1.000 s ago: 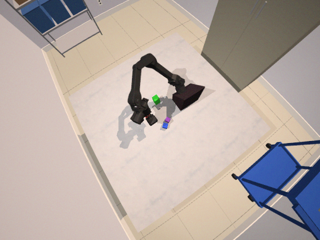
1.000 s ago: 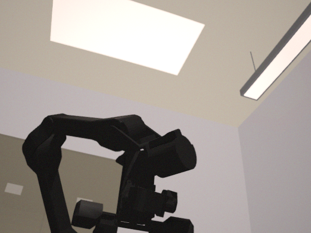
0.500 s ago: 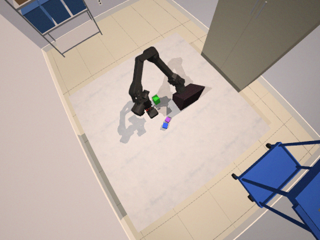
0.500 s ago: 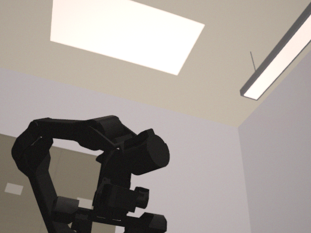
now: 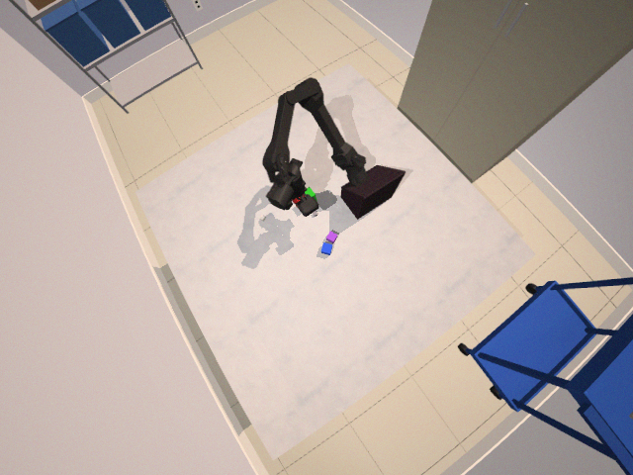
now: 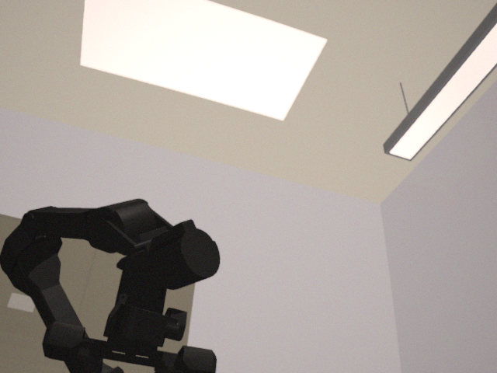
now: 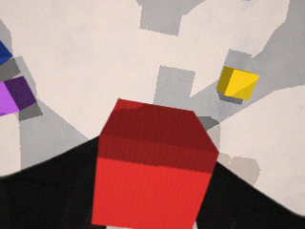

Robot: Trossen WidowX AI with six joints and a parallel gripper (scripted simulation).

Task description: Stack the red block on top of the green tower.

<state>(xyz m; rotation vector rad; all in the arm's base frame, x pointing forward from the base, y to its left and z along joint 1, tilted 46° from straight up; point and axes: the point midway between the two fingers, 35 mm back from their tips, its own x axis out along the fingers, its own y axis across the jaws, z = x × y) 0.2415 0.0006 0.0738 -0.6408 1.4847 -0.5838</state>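
My gripper [image 5: 299, 202] [image 7: 150, 146] is shut on the red block [image 7: 153, 167], which fills the middle of the wrist view between the two black fingers. In the top view only a sliver of the red block [image 5: 295, 201] shows beside the gripper. The green tower [image 5: 309, 192] stands on the white mat right behind the gripper, partly hidden by it; I cannot tell the gap between them. The wrist view does not show the green tower. The exterior camera looks up from below and shows only the dark arm [image 6: 140, 277].
A yellow block [image 7: 237, 84] lies on the mat ahead of the gripper. A purple block [image 5: 332, 236] [image 7: 14, 95] and a blue block [image 5: 326, 248] [image 7: 4, 52] lie together nearby. The arm's dark base box [image 5: 372, 190] stands to the right. A cabinet [image 5: 510, 76] and a blue cart [image 5: 536, 337] stand off the mat.
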